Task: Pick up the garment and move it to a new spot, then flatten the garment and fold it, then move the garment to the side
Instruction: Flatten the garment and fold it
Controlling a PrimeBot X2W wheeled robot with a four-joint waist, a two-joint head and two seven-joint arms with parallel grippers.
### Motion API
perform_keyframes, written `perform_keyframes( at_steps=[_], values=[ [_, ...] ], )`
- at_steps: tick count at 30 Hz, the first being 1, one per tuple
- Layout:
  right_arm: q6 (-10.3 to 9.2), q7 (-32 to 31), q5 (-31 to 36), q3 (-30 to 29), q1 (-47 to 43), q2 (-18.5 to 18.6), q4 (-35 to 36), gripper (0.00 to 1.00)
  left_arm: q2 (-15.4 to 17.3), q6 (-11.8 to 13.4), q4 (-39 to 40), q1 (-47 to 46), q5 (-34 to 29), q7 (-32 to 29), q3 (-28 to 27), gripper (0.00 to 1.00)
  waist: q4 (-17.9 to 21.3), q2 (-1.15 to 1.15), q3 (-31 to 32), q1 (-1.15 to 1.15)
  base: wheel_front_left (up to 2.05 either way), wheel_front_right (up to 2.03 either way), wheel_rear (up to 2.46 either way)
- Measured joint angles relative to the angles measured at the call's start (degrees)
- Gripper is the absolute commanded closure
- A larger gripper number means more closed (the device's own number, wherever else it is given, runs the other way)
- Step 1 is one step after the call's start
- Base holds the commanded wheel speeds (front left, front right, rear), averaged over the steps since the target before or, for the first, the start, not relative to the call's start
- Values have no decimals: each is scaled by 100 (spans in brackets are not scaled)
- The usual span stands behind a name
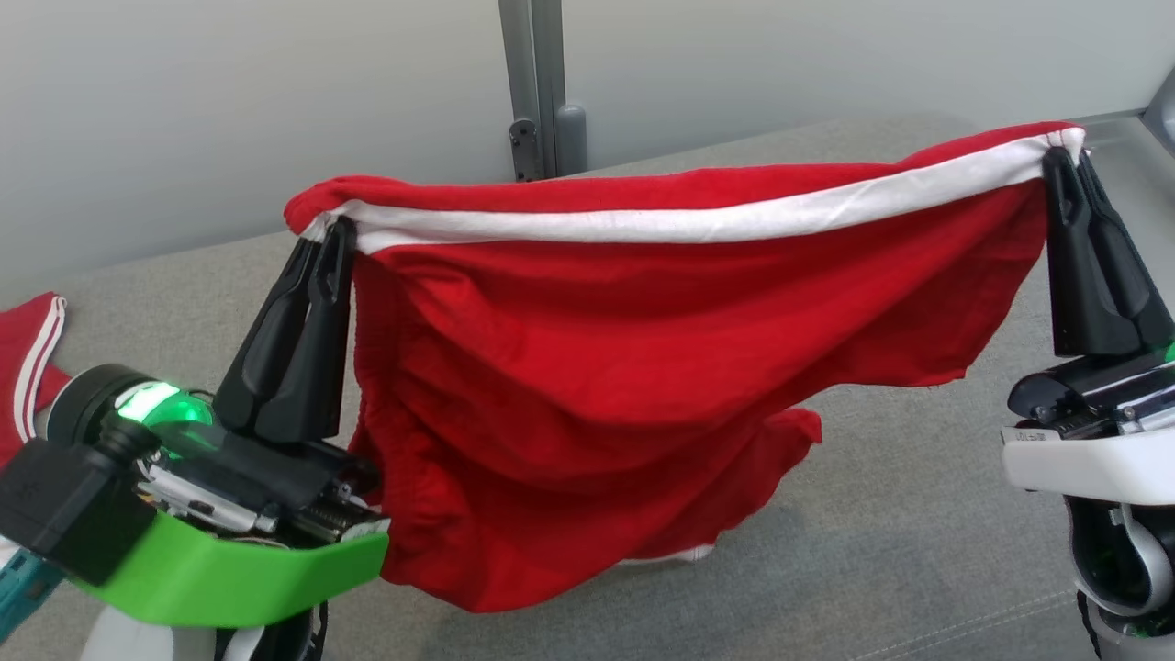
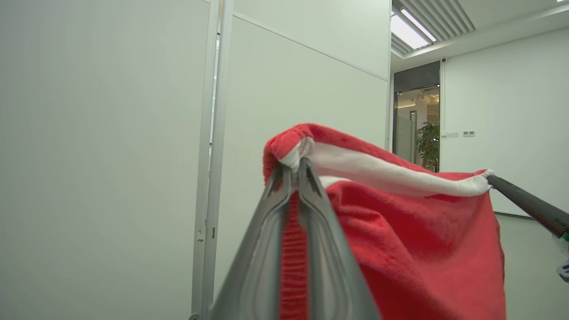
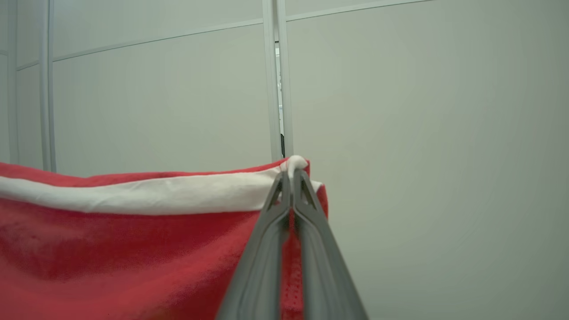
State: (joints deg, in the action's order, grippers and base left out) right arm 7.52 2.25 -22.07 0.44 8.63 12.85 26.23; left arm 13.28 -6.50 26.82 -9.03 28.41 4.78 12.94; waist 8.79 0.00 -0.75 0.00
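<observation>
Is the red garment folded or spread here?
Spread, not folded: the garment hangs stretched between left gripper and right gripper, each shut on its white-banded top edge.

An office, by its pale partition walls [image 2: 302,89], slatted ceiling [image 2: 440,15] with strip lights [image 2: 411,32], and potted plant [image 2: 429,141] past a doorway [image 2: 415,111].

No wording can be read anywhere: the one small label [image 1: 1030,437], on the pale wrist housing [image 1: 1088,466] just below the right claw [image 1: 1068,154], is too blurred.
</observation>
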Motion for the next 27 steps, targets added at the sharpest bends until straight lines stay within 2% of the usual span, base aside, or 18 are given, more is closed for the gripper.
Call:
perform_keyframes(
  at_steps=[4, 8, 12, 16, 21, 24, 27],
  values=[
    [1, -116, -43, 191, 295, -65, -382, 100, 93, 0, -394, -341, 132, -194, -85, 100, 18, 0, -191, 0, 0, 0, 0],
    [0, -149, -101, 569, 1108, 41, -1237, 100, 264, -19, -1081, -1004, 246, -378, -105, 100, 45, 0, -458, 0, 0, 0, 0],
    [-1, -114, -207, 1029, 2423, 98, -2249, 100, 393, -57, -1908, -2112, 435, -687, 5, 100, 80, 0, -772, 0, 0, 0, 0],
    [-1, 154, -115, 1187, 4016, 114, -3315, 100, 483, -75, -2766, -3643, 478, -884, 62, 100, 118, 0, -1107, 0, 0, 0, 0],
    [-2, 792, 88, 989, 5409, -240, -4364, 100, 412, -80, -3766, -5220, 326, -681, 81, 100, 165, 0, -1513, 0, 0, 0, 0],
    [-2, 1036, 168, 1072, 5636, -467, -4756, 100, 434, -81, -4388, -5593, 158, -463, 199, 100, 194, 0, -1733, 0, 0, 0, 0],
    [0, 1162, 107, 1413, 5489, -621, -5049, 100, 442, -82, -4957, -5567, 115, -215, 286, 100, 227, 0, -1943, 1, 0, 0, 0]
  ],
)
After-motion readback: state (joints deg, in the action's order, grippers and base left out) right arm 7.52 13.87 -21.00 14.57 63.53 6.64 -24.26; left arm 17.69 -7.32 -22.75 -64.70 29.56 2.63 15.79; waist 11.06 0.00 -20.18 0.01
